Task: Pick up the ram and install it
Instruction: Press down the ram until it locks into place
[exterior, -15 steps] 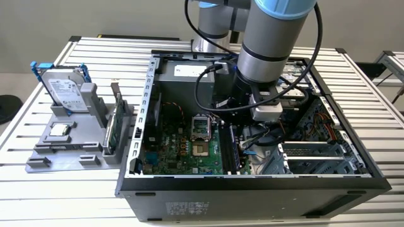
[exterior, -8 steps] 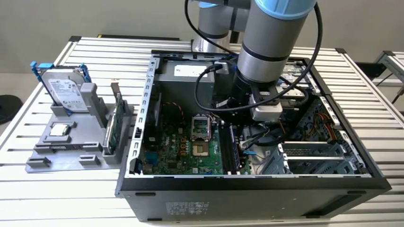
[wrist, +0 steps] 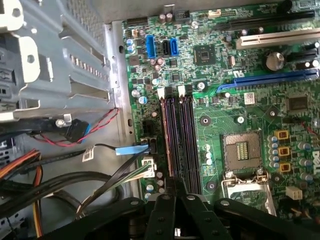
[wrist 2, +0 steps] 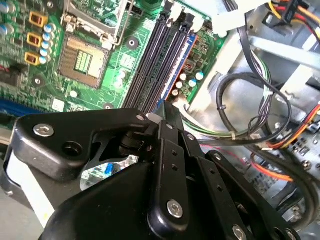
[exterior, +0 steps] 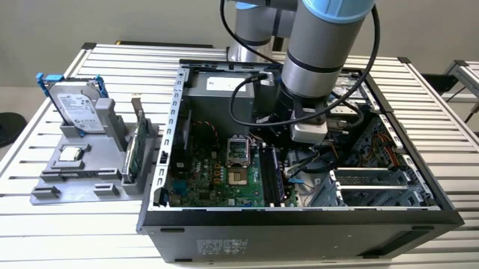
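1. One Universal Robots arm (exterior: 329, 56) reaches down into an open computer case (exterior: 299, 216) that lies on a slatted table (exterior: 449, 101) in the exterior view. The gripper (exterior: 275, 144) hangs just above the far end of the memory slots (exterior: 272, 174), a dark bank running along the green motherboard (exterior: 217, 174). The CPU socket (exterior: 237, 150) lies just beside the memory slots, toward the exterior view's left. Well apart from the memory slots, outside the case, a grey tray (exterior: 67, 179) carries an upright hard drive (exterior: 78, 109) with blue rails and a green card (exterior: 132, 151) with a metal bracket.

2. Second wrist view: the gripper (wrist 2: 167, 106) has its black fingers (wrist 2: 172, 120) drawn together to one tip, poised over one end of the memory slots (wrist 2: 157, 65). Whether a thin board is pinched between them cannot be told. The CPU socket (wrist 2: 82, 60) sits beside the memory slots, and bundled cables (wrist 2: 250, 120) loop on their other side.

3. First wrist view: the gripper (wrist: 175, 186) meets tip to tip over the near end of the memory slots (wrist: 180, 135). The ram cannot be told apart from these dark slots. The CPU socket (wrist: 242, 150) lies to one side of the memory slots; a blue cable connector (wrist: 132, 150) and a metal drive cage (wrist: 50, 55) lie to the other.
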### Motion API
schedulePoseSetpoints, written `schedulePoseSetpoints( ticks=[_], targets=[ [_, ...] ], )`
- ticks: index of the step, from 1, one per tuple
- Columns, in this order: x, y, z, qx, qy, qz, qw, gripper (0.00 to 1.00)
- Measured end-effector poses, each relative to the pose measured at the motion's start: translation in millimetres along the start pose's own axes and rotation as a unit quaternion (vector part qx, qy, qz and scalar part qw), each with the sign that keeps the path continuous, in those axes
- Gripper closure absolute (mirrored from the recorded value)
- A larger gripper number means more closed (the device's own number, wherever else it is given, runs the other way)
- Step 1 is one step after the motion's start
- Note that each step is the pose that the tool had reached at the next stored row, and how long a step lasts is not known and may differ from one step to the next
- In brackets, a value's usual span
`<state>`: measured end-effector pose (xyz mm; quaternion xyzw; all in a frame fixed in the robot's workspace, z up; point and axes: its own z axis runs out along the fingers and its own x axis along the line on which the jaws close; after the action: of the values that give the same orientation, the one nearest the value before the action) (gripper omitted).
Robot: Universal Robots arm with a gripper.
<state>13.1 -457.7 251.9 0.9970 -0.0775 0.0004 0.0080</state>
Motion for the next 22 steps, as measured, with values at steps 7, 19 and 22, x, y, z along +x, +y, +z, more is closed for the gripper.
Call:
schedulePoseSetpoints(
  ticks=[7, 19, 22],
  targets=[
    [0.0, 0.0, 0.0, -0.0001, -0.0009, 0.053, 0.9986, 1.00],
    [0.0, 0.0, 0.0, -0.0003, -0.0023, 0.145, 0.9894, 1.00],
    [0.0, 0.0, 0.0, -0.0003, -0.0027, 0.168, 0.9857, 1.00]
  ],
)
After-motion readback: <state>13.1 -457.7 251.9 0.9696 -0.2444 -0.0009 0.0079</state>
